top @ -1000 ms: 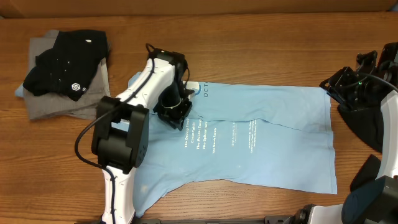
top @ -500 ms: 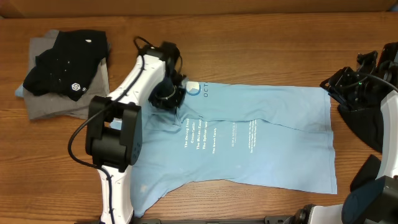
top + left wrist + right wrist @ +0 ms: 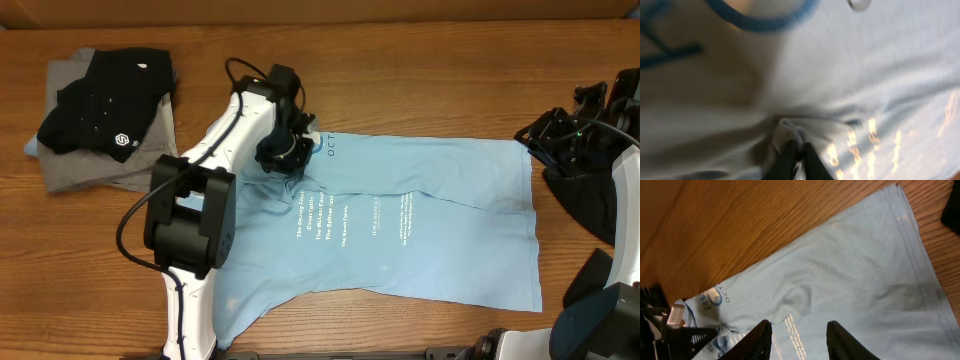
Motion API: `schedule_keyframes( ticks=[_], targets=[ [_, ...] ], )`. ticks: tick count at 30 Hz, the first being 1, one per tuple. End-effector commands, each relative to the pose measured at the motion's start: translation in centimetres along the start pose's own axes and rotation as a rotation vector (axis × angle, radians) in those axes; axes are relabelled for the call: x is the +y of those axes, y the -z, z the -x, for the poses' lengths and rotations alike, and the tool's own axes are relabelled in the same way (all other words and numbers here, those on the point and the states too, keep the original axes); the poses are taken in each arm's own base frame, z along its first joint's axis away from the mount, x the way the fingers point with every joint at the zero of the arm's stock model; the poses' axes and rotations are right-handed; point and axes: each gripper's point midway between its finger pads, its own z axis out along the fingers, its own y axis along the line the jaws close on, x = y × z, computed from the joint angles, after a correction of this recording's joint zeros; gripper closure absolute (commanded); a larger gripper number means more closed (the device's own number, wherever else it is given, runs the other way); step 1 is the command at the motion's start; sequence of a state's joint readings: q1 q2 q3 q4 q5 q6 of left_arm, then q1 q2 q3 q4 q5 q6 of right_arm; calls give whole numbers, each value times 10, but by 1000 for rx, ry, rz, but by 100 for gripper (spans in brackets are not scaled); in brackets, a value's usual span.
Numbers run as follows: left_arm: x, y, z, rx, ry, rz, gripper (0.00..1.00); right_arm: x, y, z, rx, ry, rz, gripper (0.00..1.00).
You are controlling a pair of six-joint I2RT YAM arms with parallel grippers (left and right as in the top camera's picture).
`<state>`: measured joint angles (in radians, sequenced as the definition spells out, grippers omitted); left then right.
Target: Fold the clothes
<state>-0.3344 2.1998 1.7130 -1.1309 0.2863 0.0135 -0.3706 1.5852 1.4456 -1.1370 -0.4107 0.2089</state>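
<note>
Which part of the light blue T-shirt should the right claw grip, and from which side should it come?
Probably the far corner of the hem, approached from the right, low along the table. The light blue T-shirt lies flat with its stitched hem toward the right claw, which is open. The left claw pinches cloth at the opposite end.

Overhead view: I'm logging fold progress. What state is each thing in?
light blue T-shirt: folded over lengthwise, cloth pinched near the collar.
left gripper: jaws shut on the T-shirt.
right gripper: jaws open, empty.
black shirt: piled on the grey shirt.
grey shirt: lying flat underneath.
</note>
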Motion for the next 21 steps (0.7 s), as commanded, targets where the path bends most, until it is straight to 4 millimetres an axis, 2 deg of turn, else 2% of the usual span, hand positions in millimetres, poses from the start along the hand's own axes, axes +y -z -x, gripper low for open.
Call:
schedule_keyframes(
  ticks=[1, 11, 15, 21],
  targets=[
    [-13, 2, -11, 32, 2, -54, 96, -1, -2, -1, 2, 7, -9, 60],
    [-28, 8, -48, 179, 40, -99, 96, -1, -2, -1, 4, 6, -10, 60],
    [-40, 6, -53, 199, 15, -99, 94, -1, -2, -1, 3, 7, -10, 60],
    [-60, -1, -61, 232, -17, -80, 96, -2, -2, -1, 2, 7, -14, 60]
  ],
)
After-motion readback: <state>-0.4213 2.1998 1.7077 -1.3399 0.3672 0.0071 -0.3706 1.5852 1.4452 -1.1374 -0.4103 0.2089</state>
